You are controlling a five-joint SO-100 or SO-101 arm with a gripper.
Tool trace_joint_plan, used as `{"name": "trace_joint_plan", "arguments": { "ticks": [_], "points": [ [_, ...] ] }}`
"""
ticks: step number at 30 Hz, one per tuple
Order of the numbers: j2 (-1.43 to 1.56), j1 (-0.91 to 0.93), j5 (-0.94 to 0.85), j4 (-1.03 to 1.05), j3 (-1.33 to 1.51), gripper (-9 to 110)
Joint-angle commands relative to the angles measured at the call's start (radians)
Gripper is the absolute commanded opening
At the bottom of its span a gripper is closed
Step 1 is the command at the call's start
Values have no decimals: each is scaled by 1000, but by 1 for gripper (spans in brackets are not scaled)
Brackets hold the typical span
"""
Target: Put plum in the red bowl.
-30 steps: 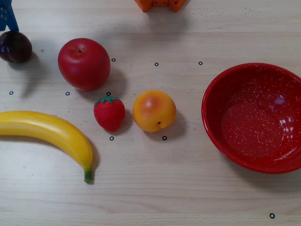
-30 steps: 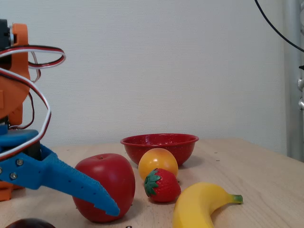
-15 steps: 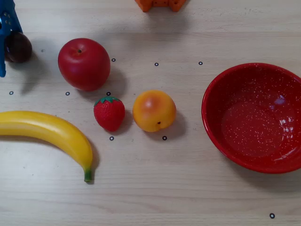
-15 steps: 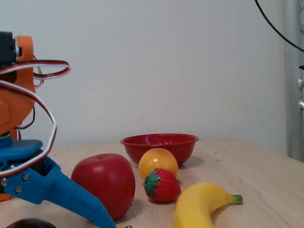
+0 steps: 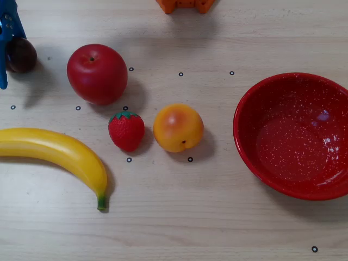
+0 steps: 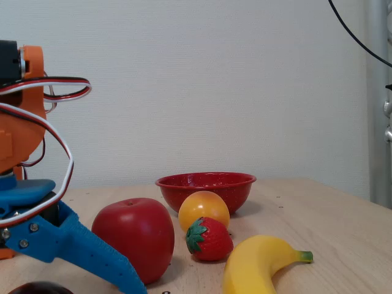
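Overhead view: a pale wood-grain table (image 5: 217, 228) holds five pieces of fruit and a bowl. At the far left edge, the blue gripper (image 5: 6, 51) enters the picture, and the plum (image 5: 20, 55), small, round and dark maroon, sits right against the right side of a blue finger (image 5: 4, 65). Only part of the gripper falls inside this view, so I cannot tell whether its fingers are spread or closing on the plum. To the right of the plum, apart from it, sits a big red apple (image 5: 97, 74). Below the apple lie a strawberry (image 5: 126, 130) and, just beside it on the right, an orange-yellow peach (image 5: 178, 128). A yellow banana (image 5: 60, 155) curves along the lower left. The red bowl (image 5: 255, 98), wide, glossy and white-speckled, stands at the right edge, well apart from the plum, with nothing in it.

Fixed view, low at table height: the gripper (image 6: 43, 269) fills the lower left, with one blue finger (image 6: 92, 254) slanting down to the table in front of the apple (image 6: 133, 236). The plum (image 6: 40, 288) shows only as a dark sliver at the bottom edge, below that finger. Behind stand the strawberry (image 6: 208, 239), peach (image 6: 204, 208) and red bowl (image 6: 206, 184); the banana lies in the foreground at the lower right.
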Motion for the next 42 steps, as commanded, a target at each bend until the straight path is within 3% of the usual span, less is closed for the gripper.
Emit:
{"name": "trace_joint_plan", "arguments": {
  "ticks": [1, 9, 19, 23, 26, 33, 42],
  "points": [
    [51, 20, -17, 80, -101, 51],
    [52, 12, -8, 81, -106, 45],
    [58, 9, 14, 86, -106, 29],
    [58, 5, 37, 89, -107, 19],
    [60, 5, 44, 89, -110, 0],
    [103, 11, -18, 91, -153, 0],
    [383, 106, -202, 91, -51, 0]
  ]
}}
